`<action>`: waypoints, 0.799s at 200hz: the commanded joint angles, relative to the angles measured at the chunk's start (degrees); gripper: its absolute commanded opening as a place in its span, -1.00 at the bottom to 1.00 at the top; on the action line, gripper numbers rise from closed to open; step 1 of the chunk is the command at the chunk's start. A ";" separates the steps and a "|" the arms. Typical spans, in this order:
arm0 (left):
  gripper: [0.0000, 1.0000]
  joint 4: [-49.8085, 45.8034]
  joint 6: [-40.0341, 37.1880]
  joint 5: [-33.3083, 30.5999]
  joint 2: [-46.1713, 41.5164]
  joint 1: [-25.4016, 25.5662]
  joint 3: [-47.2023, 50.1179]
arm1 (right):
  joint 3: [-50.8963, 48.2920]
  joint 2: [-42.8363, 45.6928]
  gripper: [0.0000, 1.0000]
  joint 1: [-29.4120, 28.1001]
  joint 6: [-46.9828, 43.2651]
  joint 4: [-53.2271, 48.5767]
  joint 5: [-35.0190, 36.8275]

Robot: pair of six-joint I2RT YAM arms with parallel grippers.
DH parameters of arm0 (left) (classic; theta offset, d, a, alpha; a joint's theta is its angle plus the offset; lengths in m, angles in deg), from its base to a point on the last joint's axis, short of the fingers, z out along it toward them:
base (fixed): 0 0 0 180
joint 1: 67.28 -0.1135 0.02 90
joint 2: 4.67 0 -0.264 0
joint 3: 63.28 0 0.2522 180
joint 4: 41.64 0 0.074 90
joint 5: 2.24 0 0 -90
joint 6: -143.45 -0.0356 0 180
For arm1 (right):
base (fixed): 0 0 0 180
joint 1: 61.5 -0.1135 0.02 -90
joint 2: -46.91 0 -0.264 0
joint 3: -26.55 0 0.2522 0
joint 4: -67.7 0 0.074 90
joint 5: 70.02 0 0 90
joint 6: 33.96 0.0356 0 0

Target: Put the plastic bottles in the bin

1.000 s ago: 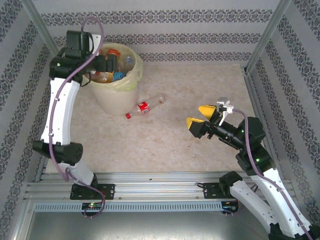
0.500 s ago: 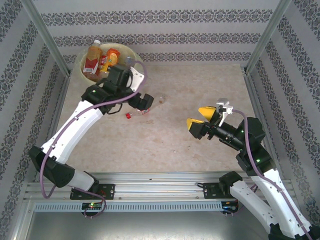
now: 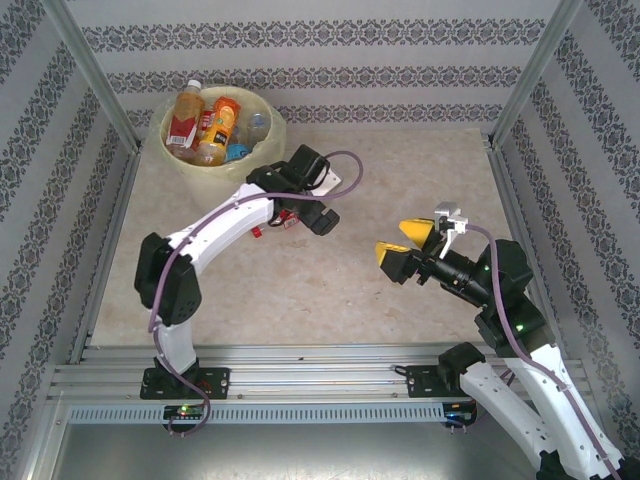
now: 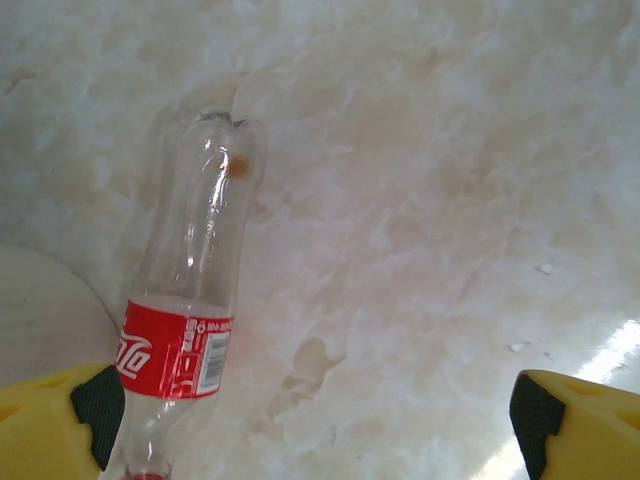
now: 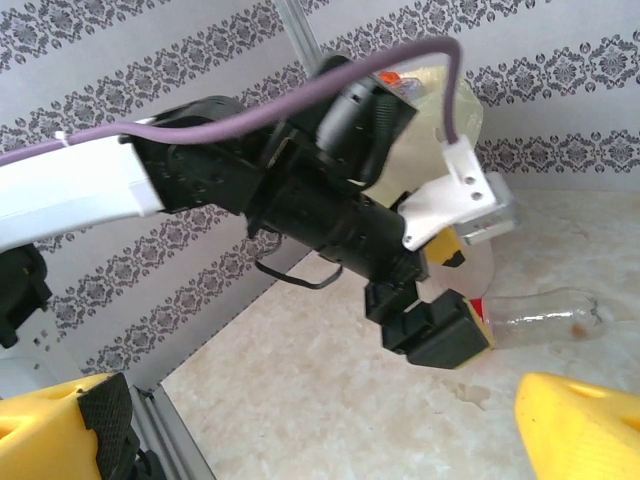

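Left hand spread wide over clear red-label bottle lying on counter, near-right of bin. Right hand spread, empty, hangs well apart at right.

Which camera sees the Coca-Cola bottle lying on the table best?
The left wrist camera: the Coca-Cola bottle lies right below it, clear body and red label plain. Top external catches its red cap; right wrist sees its clear bottom end.
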 commanded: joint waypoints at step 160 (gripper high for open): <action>0.98 -5.92 -5.10 -19.67 26.72 -2.37 -20.69 | -2.08 0.32 0.96 -0.75 0.37 -0.58 1.55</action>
